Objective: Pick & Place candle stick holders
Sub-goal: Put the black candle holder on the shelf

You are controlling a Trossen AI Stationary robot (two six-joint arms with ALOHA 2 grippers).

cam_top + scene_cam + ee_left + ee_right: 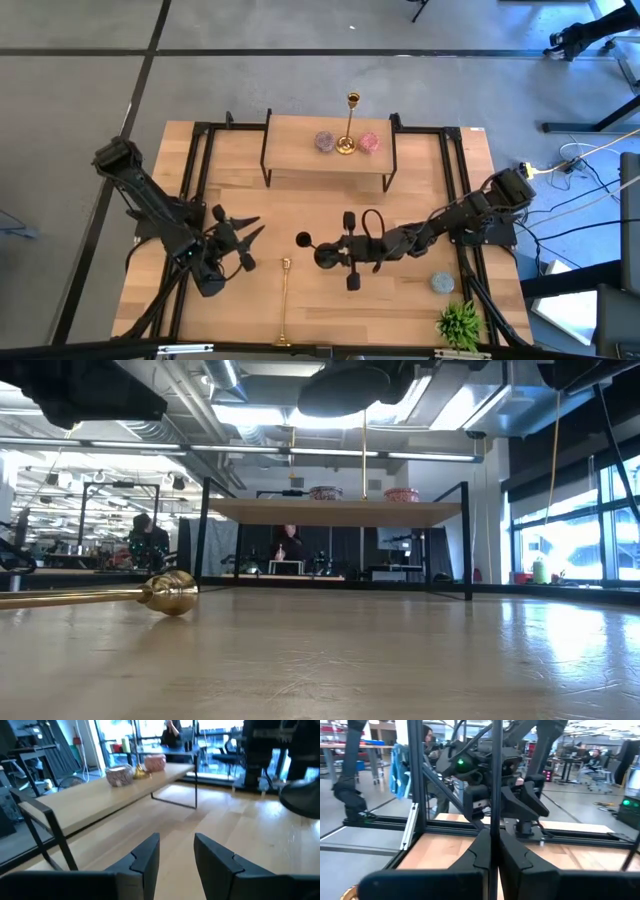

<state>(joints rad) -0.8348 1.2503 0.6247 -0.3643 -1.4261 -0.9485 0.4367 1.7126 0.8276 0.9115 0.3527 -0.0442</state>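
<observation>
Step in hand: the right gripper [330, 255] is carrying the black candle stick holder [303, 240] over the middle of the table [420, 300], which I judge to be the transport stage of its pick and place.
Right tool: fingers clamped together on the thin black stem, which runs straight up between them in the right wrist view [494, 780].
Left tool: the left gripper [245, 232] hangs over the left part of the table, fingers [147, 857] apart with bare wood between them and nothing held.
Placed holder: one gold candle stick holder [348, 125] stands upright on the raised shelf [300, 160] at the table's far edge, between two small round pots.
Lying holder: the second gold candle stick holder [284, 300] lies flat near the front edge, just beside the left gripper and not touching it.
Doubt: whether the black holder's base is clear of the tabletop is hard to tell from above.
Next move: probably hand the black holder over, closing the left gripper on it and opening the right one to let it go.
</observation>
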